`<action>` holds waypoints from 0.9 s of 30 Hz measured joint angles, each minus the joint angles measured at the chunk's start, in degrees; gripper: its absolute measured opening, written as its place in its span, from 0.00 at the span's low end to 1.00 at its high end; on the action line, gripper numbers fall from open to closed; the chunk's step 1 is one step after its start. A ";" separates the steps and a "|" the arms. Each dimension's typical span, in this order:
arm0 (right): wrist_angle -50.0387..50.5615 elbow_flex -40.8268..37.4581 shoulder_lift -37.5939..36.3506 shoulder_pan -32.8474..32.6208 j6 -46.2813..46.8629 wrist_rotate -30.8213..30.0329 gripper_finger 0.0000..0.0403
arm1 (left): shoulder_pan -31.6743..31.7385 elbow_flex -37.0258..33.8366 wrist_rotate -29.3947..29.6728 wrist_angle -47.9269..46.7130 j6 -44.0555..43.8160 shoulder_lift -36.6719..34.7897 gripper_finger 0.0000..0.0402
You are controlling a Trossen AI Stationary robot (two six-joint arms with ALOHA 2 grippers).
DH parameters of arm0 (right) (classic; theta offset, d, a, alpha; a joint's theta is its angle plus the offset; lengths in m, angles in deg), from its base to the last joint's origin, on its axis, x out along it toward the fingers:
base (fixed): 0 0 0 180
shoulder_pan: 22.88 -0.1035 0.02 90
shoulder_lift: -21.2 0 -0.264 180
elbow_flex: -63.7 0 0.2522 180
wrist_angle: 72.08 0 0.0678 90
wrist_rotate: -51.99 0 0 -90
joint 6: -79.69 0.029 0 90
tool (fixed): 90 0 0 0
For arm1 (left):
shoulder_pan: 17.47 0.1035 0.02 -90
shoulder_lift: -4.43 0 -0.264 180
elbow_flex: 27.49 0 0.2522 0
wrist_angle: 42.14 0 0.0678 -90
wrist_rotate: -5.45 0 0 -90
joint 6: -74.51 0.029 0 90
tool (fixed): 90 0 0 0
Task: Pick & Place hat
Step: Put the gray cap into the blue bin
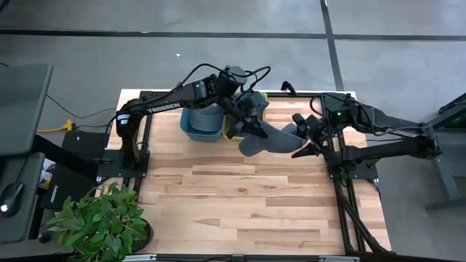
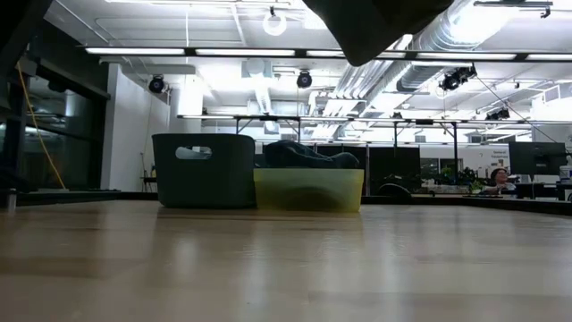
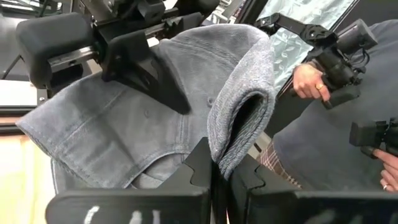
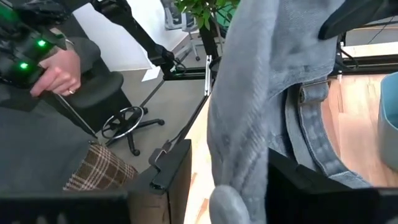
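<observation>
- my left gripper was pressed together on a fold of the grey hat, holding it up off the table, just in front of the two bins.
- my right gripper sat at the hat's right edge with its fingers spread around the fabric; i couldn't tell whether they had a grip yet.
- step in hand, as i judged it: a two-arm hold or handover of the hat in mid-air, on its way to a bin.
- to do it well i'd have made sure the right fingers bit a thick fold, not a loose flap, before the left let go.
- i'd also have kept the hat lifted so the brim didn't drag on the wood or catch a bin rim.
- the blue bin and the yellow bin stood side by side at the far edge of the table; the yellow one already held something dark.
- the hat looked like a soft, washed grey cap: fuzzy knit-like outer, seamed band, limp and drooping, so it would fold and slip easily.
- a person's hand was in view beyond the table, well apart from the hat.
</observation>
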 joint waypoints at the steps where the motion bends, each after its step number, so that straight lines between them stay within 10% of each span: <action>1: -0.01 0.00 0.20 0.00 -0.26 0.03 0.36 | 0.00 0.00 0.00 -0.04 -0.06 0.00 0.02; 13: -0.17 0.00 0.17 0.00 -6.15 1.23 0.03 | -0.02 -0.02 0.62 0.00 -1.45 0.00 0.03; 27: -0.06 0.00 0.16 -0.02 -6.80 -0.81 0.01 | 0.00 -0.01 3.72 -0.02 -2.78 0.00 0.28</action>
